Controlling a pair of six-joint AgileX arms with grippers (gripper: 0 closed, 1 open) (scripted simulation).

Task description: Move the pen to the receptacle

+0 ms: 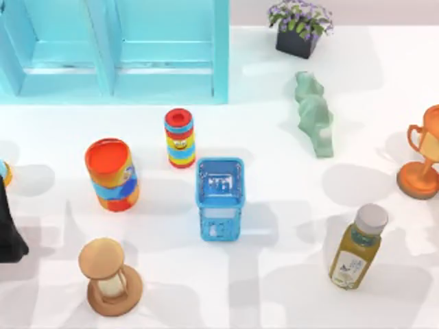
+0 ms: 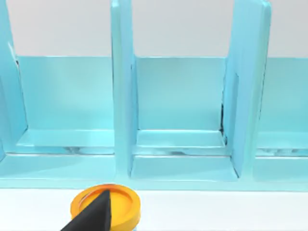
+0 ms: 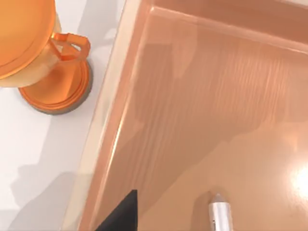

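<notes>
In the right wrist view the silver-grey end of the pen [image 3: 220, 215] points down over the floor of the receptacle, a shallow orange-brown tray [image 3: 202, 96]. Its small shadow lies right beside the tip. A black part of my right gripper [image 3: 120, 216] shows close beside the pen, above the tray's floor. Whether the gripper holds the pen is hidden. The pen's black upper part is out of view. My left gripper [image 1: 10, 233] is parked at the table's left edge.
An orange trophy [image 3: 48, 53] [image 1: 422, 161] stands just outside the tray's rim. On the table are a blue basket [image 1: 220, 199], two striped cans [image 1: 112, 175] [image 1: 179, 137], an hourglass [image 1: 108, 275], a bottle [image 1: 358, 247], a green figurine [image 1: 315, 113], a plant [image 1: 300, 27] and a blue shelf [image 1: 113, 48].
</notes>
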